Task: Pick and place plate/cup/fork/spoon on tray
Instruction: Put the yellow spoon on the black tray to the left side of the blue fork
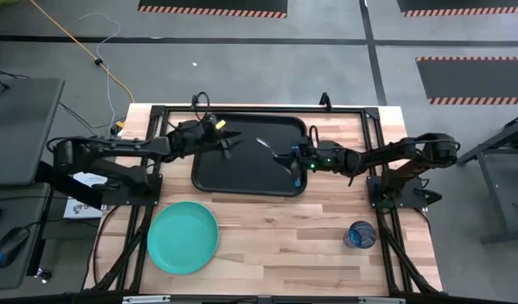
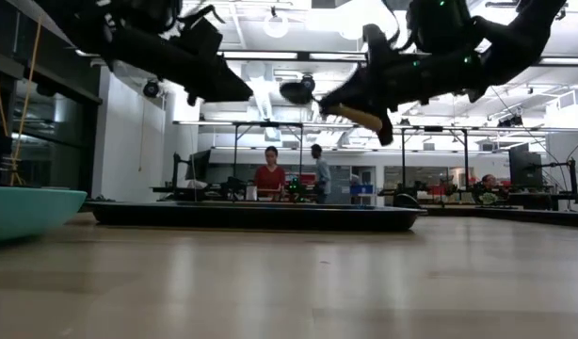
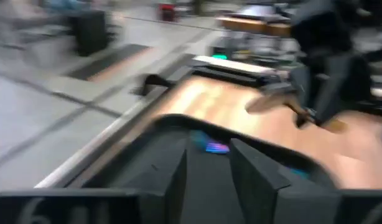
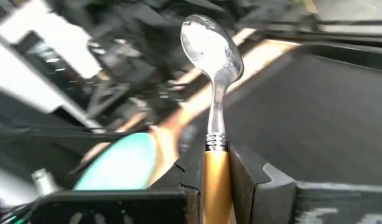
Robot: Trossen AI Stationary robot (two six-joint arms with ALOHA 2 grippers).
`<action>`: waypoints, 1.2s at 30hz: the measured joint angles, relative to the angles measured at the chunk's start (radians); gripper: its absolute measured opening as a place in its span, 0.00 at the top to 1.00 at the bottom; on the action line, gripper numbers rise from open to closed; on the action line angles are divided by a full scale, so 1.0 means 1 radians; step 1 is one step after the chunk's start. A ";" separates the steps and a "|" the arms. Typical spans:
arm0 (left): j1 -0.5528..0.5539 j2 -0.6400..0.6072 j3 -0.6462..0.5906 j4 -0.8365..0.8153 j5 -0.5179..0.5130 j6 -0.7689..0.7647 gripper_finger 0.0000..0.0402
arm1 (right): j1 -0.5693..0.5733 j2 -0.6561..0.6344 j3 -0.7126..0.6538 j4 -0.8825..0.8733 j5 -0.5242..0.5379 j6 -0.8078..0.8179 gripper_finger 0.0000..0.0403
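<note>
On the table (image 1: 267,228) the tray (image 1: 242,173) lies bare, plate (image 1: 183,236) and cup (image 1: 361,235) unplaced; right gripper (image 4: 217,163) pinches the spoon (image 4: 211,46) above it, left gripper (image 3: 206,168) slightly spread, empty.

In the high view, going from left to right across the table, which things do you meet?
Plate → left gripper → spoon → right gripper → cup. The tray spans the middle, so it is left out.
</note>
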State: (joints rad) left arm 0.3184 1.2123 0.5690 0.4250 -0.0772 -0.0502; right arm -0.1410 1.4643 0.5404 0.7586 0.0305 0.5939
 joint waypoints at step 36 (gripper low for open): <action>-0.119 0.210 0.011 0.414 0.411 0.262 0.73 | 0.103 0.000 0.002 0.023 -0.094 -0.121 0.94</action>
State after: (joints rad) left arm 0.1989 1.4227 0.5797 0.8395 0.3336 0.2123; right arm -0.0380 1.4647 0.5419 0.7815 -0.0640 0.4727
